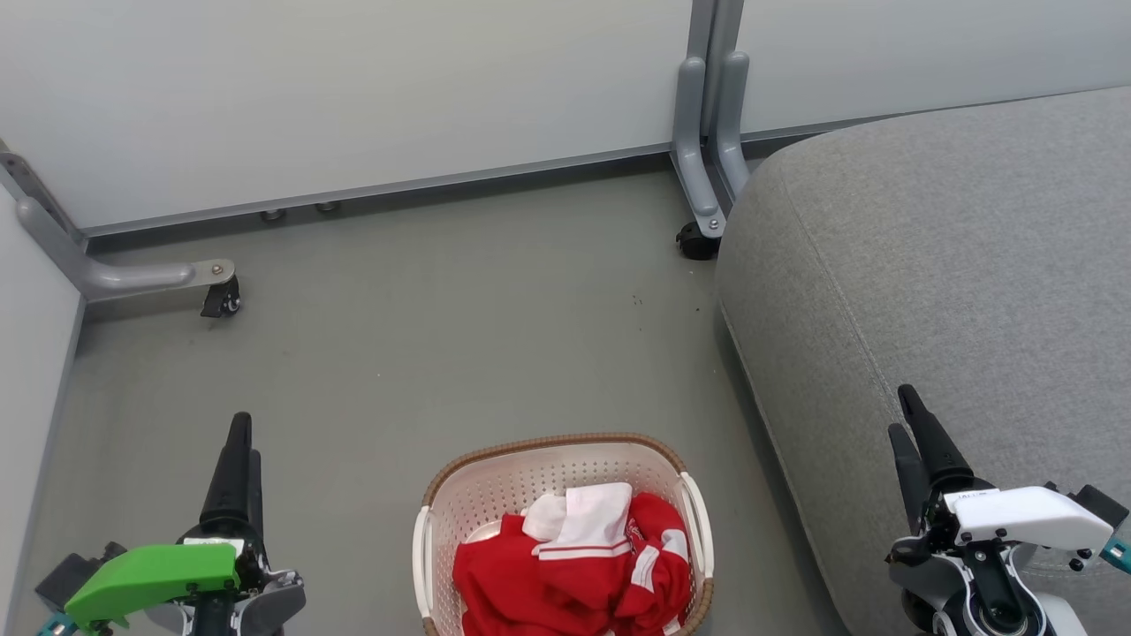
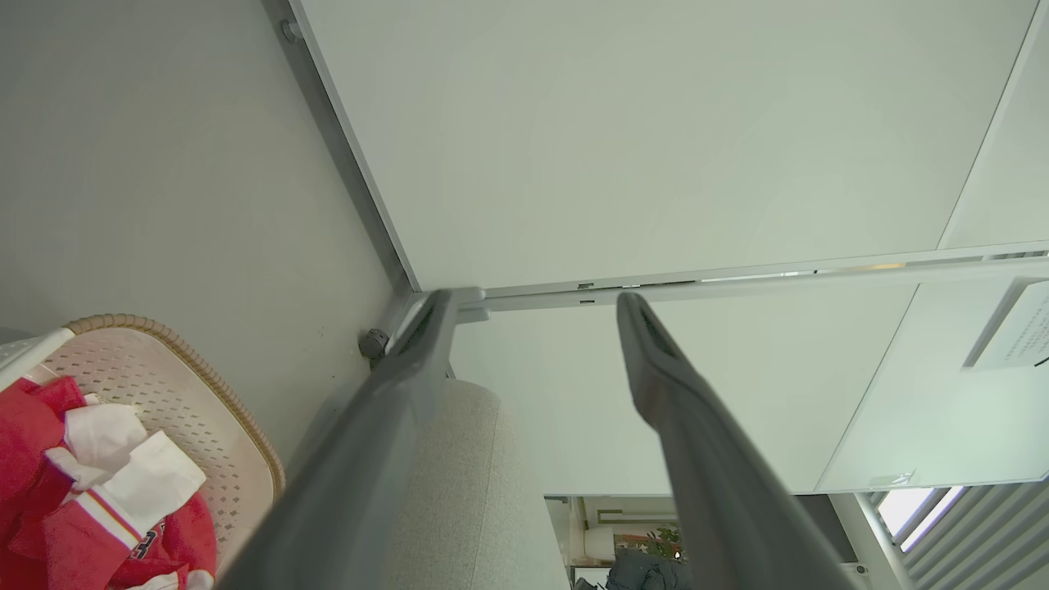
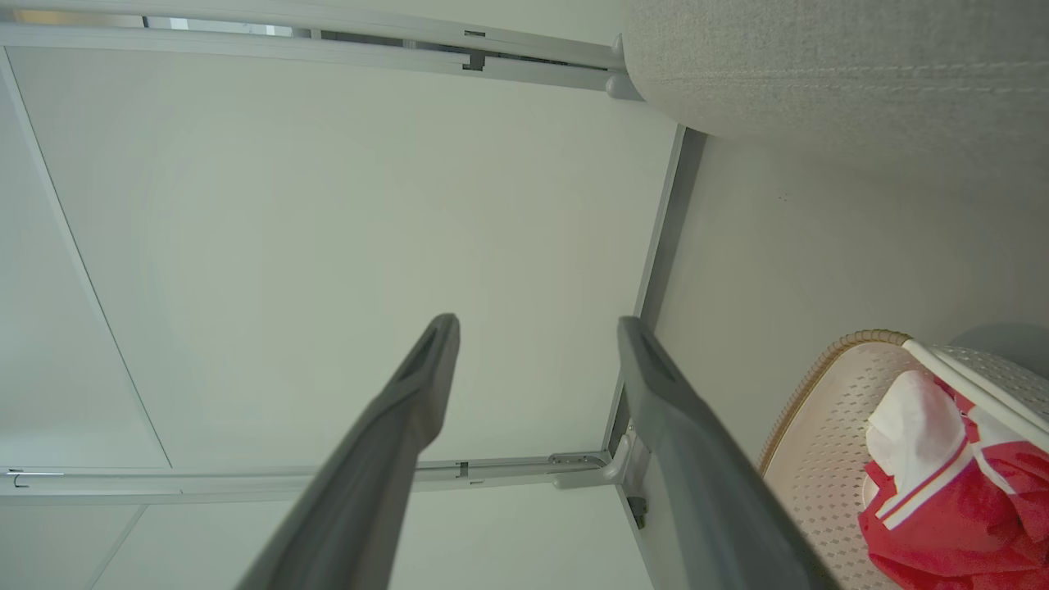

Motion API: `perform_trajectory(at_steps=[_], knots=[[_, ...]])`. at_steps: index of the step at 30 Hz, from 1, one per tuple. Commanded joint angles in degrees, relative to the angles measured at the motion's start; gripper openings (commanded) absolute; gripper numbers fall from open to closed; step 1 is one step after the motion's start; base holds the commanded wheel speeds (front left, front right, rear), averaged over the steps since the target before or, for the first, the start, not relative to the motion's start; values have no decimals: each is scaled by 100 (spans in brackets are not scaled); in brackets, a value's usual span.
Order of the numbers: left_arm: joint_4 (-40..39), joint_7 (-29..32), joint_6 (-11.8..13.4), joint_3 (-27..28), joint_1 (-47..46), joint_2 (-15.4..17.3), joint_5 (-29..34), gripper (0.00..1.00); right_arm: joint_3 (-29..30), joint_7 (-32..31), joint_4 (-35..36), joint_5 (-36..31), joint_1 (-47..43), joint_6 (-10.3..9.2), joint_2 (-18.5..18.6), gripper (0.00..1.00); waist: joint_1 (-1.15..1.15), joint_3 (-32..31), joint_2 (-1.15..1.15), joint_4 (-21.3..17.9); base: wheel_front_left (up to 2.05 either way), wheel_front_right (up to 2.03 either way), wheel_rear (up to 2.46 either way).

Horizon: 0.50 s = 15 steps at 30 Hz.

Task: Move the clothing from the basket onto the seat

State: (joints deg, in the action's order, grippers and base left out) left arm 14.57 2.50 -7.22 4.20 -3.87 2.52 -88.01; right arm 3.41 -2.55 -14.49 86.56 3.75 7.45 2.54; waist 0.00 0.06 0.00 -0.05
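The cream perforated basket point(image 1: 548, 444) with a brown rim stands on the grey floor at the bottom centre of the head view. The red and white clothing point(image 1: 574, 565) lies bunched inside it. To its right, the large grey seat point(image 1: 928, 265) has nothing on the part I can see. My left gripper point(image 1: 243, 437) hovers left of the basket and is open, with nothing between its fingers point(image 2: 534, 299). My right gripper point(image 1: 901, 412) hangs over the seat's front edge, open and holding nothing point(image 3: 537, 324). Both wrist views catch the basket point(image 2: 180, 385) point(image 3: 819, 459) and clothing point(image 2: 49, 492) point(image 3: 942, 508).
White partition panels point(image 1: 353, 88) close off the back and left. Their grey metal feet with castors stand on the floor at the left point(image 1: 216, 283) and beside the seat's far corner point(image 1: 702, 221). Open grey floor point(image 1: 442, 336) lies beyond the basket.
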Motion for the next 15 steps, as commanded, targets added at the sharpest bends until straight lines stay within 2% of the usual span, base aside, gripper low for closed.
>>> perform_trajectory(at_steps=[1,7,15], knots=[[-154,-69,-8,76,-33,30,243,100,43,71,121,-324,29,2,34,100,0,1,0,-1,0,0,0],[-383,-216,-10,176,15,31,1101,100,81,217,291,-1384,-25,2,22,100,0,0,0,-4,0,0,0],[-795,-395,39,9,109,33,2598,100,-143,399,483,-2544,-119,2,25,100,0,1,0,6,0,0,0]])
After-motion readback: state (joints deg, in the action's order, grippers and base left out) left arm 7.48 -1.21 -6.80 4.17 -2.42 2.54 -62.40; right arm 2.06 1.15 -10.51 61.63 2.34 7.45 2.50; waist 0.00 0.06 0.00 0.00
